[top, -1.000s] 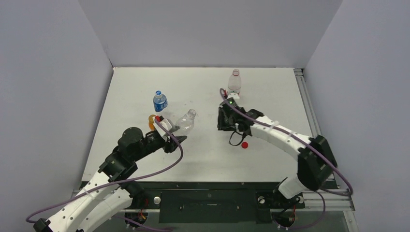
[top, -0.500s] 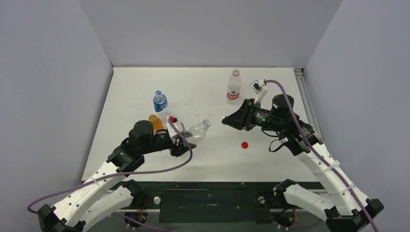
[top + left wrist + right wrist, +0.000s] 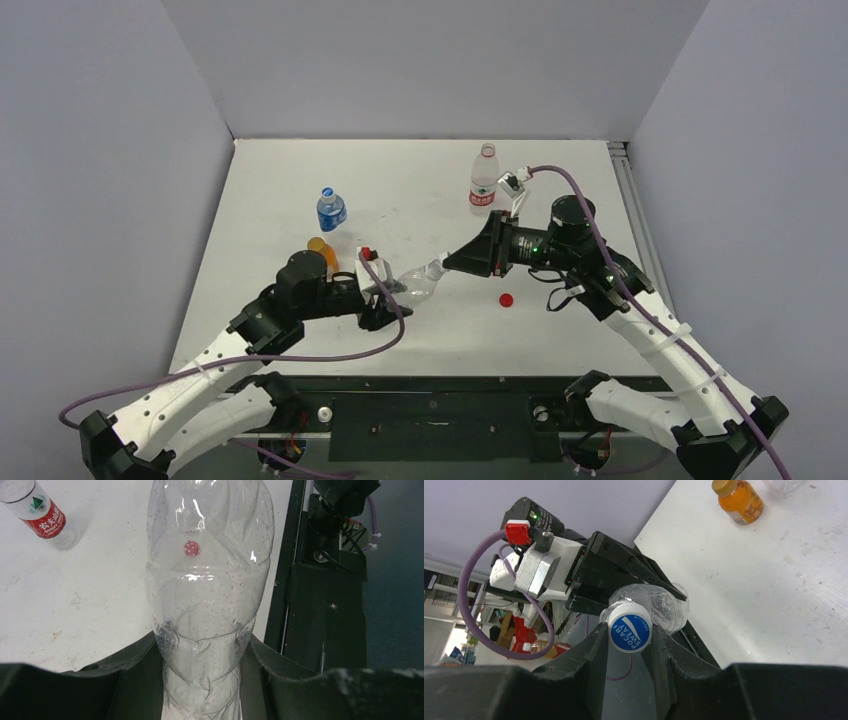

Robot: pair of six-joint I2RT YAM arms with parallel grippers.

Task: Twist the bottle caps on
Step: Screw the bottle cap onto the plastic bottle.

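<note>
The see-through bottle (image 3: pixel 210 580) is clear with tiny droplet speckles; the blue cap (image 3: pixel 630 633) has white lettering; the loose cap (image 3: pixel 506 299) is plain red; the juice bottle (image 3: pixel 740 501) is orange with a gold cap (image 3: pixel 724 486); the table (image 3: pixel 560 335) is white.

1. You've got white shells on both the left arm (image 3: pixel 215 352) and the right arm (image 3: pixel 660 335), with black joint housings.
2. A purple cable (image 3: pixel 463 597) runs along each arm, looping free at the wrist.
3. The left end effector (image 3: pixel 202 680) and right end effector (image 3: pixel 628 640) have matte black, angular fingers.
4. Your left wrist carries a white block (image 3: pixel 541 570) with a red connector (image 3: pixel 517 531).
5. There's a green LED (image 3: pixel 537 250) lit on the right wrist motor, and another on the left.
</note>
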